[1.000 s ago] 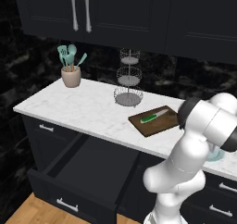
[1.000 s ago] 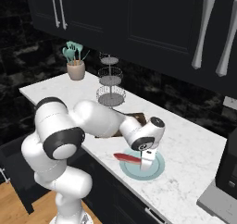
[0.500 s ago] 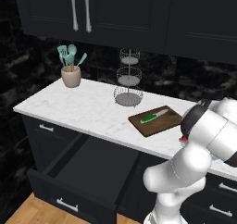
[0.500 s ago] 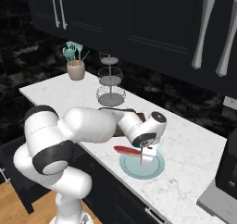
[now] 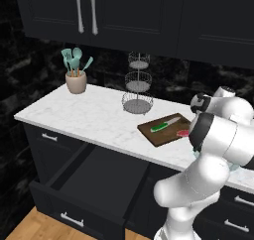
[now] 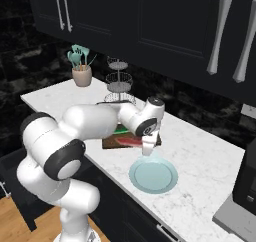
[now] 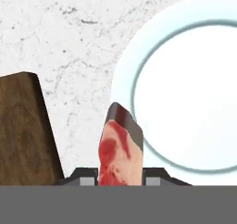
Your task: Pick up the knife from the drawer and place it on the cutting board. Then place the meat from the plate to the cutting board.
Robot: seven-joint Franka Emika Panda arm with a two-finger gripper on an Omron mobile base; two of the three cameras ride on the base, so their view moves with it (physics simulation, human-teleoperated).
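Gripper (image 7: 120, 181) clenched on the meat (image 7: 119, 153); carry it level sideways until the cutting board (image 7: 25, 130) lies directly beneath the jaws.

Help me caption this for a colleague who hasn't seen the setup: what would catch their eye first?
Probably the big white arm bent across the marble counter, its gripper shut on the meat, a red slab held between the cutting board and the bare teal plate. Next, the knife with its green handle on that board, and the drawer gaping open below the counter.
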